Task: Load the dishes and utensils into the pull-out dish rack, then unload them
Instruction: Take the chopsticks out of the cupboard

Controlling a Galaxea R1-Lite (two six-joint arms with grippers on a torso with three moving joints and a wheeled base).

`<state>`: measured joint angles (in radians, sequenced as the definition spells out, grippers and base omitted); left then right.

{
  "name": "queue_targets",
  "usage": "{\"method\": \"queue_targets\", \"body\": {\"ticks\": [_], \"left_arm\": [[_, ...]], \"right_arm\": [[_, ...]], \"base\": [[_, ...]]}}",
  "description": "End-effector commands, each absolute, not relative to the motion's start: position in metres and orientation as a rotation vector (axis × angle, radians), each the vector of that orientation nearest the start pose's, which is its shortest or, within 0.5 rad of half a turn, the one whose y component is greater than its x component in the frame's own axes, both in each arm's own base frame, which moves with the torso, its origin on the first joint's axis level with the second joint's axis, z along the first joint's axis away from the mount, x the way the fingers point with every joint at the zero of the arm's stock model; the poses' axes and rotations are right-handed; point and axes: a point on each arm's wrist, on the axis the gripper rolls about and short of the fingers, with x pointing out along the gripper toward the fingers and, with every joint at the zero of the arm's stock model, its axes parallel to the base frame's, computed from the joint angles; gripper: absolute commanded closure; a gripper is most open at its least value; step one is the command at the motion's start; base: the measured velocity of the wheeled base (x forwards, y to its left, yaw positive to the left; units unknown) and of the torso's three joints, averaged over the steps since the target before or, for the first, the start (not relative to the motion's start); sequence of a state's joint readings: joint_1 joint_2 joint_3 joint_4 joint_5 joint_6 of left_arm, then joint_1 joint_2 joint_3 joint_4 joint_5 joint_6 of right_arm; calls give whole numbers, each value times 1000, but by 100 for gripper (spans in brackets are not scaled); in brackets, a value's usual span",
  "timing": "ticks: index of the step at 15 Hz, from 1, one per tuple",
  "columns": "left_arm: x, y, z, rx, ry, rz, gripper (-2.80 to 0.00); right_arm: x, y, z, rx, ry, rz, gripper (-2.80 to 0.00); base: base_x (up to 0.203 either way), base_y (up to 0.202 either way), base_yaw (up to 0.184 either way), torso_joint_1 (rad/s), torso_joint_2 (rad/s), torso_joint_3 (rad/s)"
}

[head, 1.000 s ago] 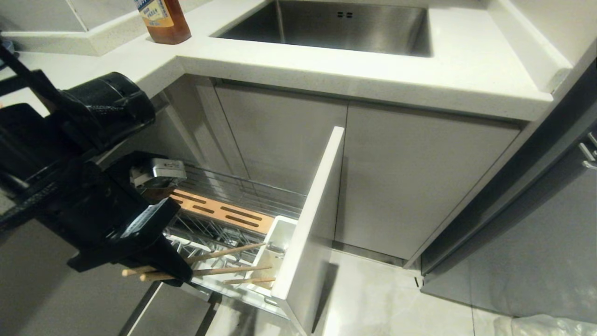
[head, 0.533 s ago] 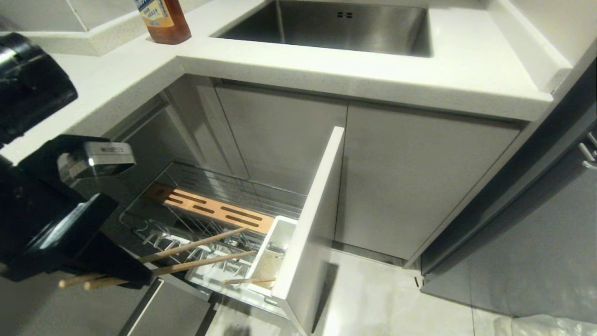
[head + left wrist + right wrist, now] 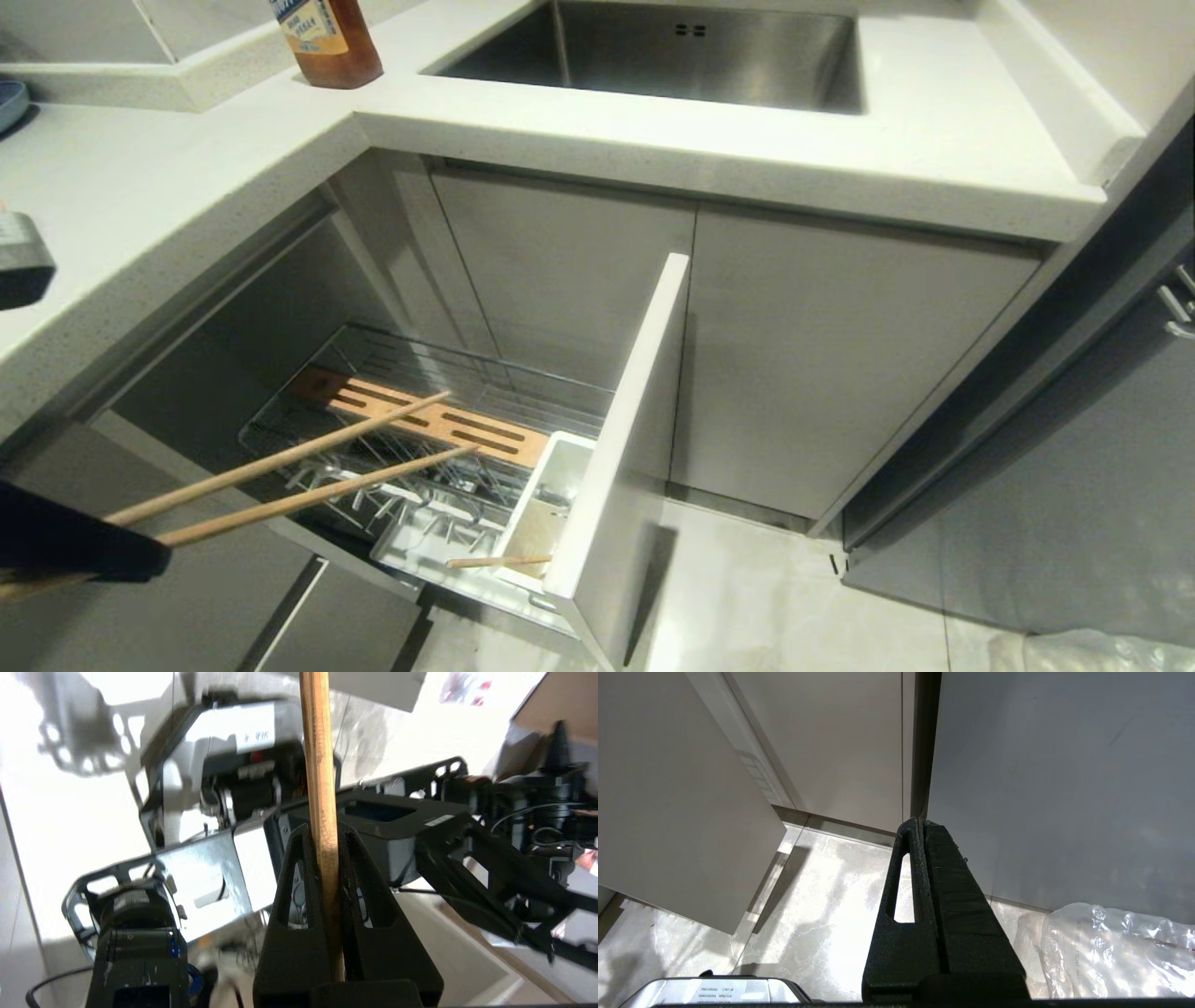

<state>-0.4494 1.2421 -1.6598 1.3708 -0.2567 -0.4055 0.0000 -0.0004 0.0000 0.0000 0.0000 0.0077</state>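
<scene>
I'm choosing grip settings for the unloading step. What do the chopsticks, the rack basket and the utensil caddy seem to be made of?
Chopsticks: pale unfinished-looking wood, with visible grain in the left wrist view, clamped in the left gripper. Rack basket: thin shiny wire, probably chromed steel. Utensil caddy: smooth white walls, likely plastic.

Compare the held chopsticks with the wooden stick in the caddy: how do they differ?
The chopsticks are a pair, shut in the left gripper, slanting over the dish rack. The wooden stick is single, ungripped, lying nearly level in the white caddy with only a short part showing. Both are slim pale wood.
</scene>
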Motion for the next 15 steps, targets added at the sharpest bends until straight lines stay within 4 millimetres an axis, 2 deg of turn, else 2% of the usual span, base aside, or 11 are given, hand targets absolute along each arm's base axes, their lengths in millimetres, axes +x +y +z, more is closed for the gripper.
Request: {"method": "queue_targets", "body": {"ticks": [1, 8, 15], "left_arm": [[59, -35, 347, -274, 1013, -459, 0], [17, -12, 360, -283, 757, -448, 0], [-5, 1, 366, -290, 605, -375, 0]], "right_arm": [[-23, 0, 75, 8, 0, 0, 0], [-23, 0, 75, 8, 0, 0, 0], [-23, 0, 75, 8, 0, 0, 0]], "base": [[0, 0, 0, 0, 0, 0], [0, 0, 0, 0, 0, 0], [0, 0, 0, 0, 0, 0]]}}
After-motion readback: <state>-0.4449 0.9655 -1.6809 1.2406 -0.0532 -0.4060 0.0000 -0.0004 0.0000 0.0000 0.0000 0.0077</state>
